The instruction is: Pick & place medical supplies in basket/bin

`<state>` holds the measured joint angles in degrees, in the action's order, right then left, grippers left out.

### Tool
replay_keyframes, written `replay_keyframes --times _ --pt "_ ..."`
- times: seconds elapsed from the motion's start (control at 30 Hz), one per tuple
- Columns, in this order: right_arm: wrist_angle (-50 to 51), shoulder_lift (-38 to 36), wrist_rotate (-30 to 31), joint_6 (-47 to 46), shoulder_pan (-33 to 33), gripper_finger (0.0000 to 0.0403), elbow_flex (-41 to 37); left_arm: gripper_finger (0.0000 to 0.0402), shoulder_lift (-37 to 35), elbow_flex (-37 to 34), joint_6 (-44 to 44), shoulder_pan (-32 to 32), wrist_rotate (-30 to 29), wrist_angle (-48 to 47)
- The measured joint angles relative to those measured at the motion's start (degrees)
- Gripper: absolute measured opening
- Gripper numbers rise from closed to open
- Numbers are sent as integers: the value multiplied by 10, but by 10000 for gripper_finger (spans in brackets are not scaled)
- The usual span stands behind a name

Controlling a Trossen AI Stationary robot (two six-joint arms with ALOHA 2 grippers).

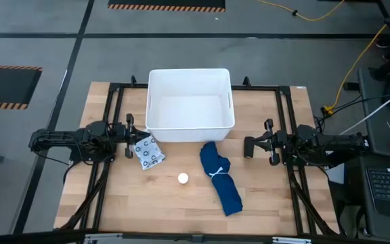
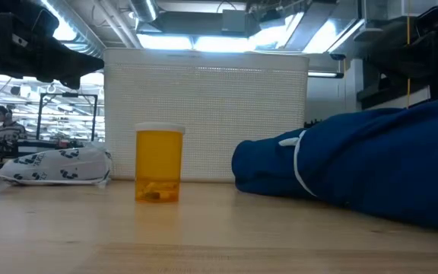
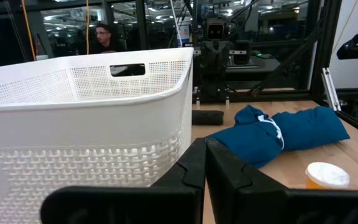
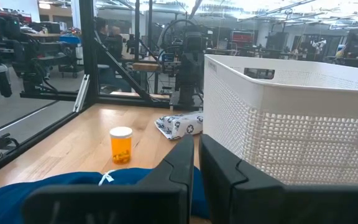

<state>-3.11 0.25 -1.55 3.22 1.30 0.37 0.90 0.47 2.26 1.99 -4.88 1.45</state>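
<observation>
No readable labels. Tub (image 1: 190, 106) on counter (image 1: 114, 203); packet (image 1: 149, 152), vial (image 1: 183, 178), cloth (image 1: 221, 177) in front. Left gripper (image 1: 128, 135) and right gripper (image 1: 249, 147) flank it, jaws closed, empty.

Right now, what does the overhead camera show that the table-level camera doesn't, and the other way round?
Only the high view shows both arms parked at the table's sides, the left gripper and right gripper shut and empty, and the open, empty inside of the white bin. Only the low view shows that the small white-capped thing is an amber pill bottle standing upright. Both show the patterned packet, the blue cloth bundle tied with a white band, and the bin, all on the wooden table.
</observation>
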Motion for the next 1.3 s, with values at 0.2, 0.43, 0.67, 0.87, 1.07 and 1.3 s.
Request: replay_keyframes --times 0.2,0.43,0.67,0.87,1.07,1.3 --pt "0 0 0 0 0 30 0 7 0 0 0 0 0 0" --pt "0 0 0 0 0 30 0 5 0 0 0 0 0 0" --pt "0 0 0 1 0 30 0 7 0 0 0 0 0 0" --pt "0 0 0 1 0 30 0 4 0 0 0 0 0 0" --pt "0 0 0 1 0 30 0 8 0 0 0 0 0 0" --pt "0 0 0 16 0 30 0 6 0 0 81 0 -6 0"
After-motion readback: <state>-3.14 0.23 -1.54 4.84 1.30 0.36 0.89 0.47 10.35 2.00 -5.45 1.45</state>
